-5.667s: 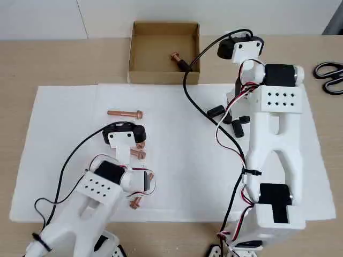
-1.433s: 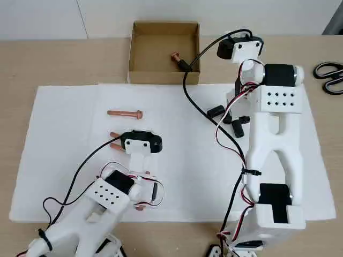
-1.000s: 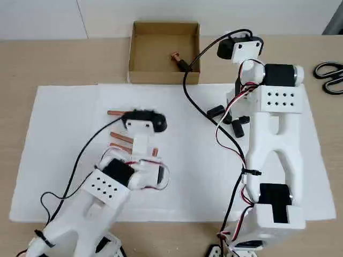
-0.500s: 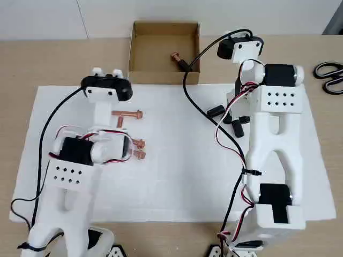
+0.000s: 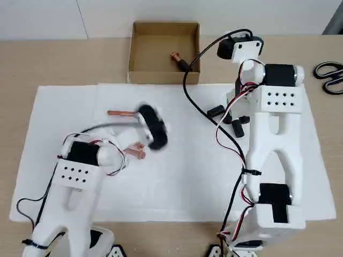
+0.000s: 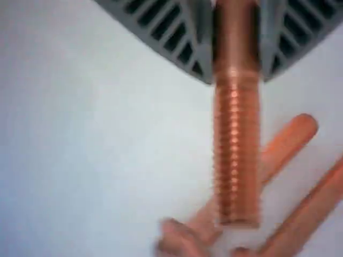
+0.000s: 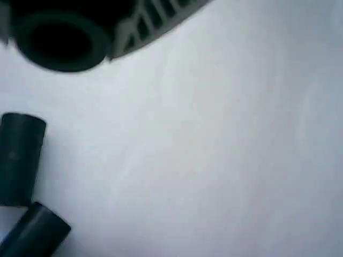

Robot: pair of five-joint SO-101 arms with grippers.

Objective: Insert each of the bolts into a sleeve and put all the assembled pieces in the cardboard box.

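Note:
My left gripper (image 6: 236,64) is shut on a copper bolt (image 6: 236,160), whose threaded shank sticks out past the grey jaws above the white sheet. Loose bolts (image 6: 284,144) lie under it. In the high view the left arm's wrist (image 5: 151,126) is blurred over two loose bolts (image 5: 139,153), with another bolt (image 5: 123,113) beside it. My right gripper (image 7: 64,21) is shut on a black sleeve (image 7: 60,45), open end facing the camera. Two more sleeves (image 7: 19,158) lie on the sheet nearby. The cardboard box (image 5: 138,53) holds one assembled piece (image 5: 179,60).
Black sleeves (image 5: 216,111) lie on the white sheet (image 5: 187,176) beside the right arm (image 5: 276,134). Scissors (image 5: 329,75) rest at the table's right edge. A black cable (image 5: 187,75) runs past the box's right corner.
The left arm swung from the sheet's far edge back toward the middle, and its wrist is now over the loose bolts. The right arm has not moved.

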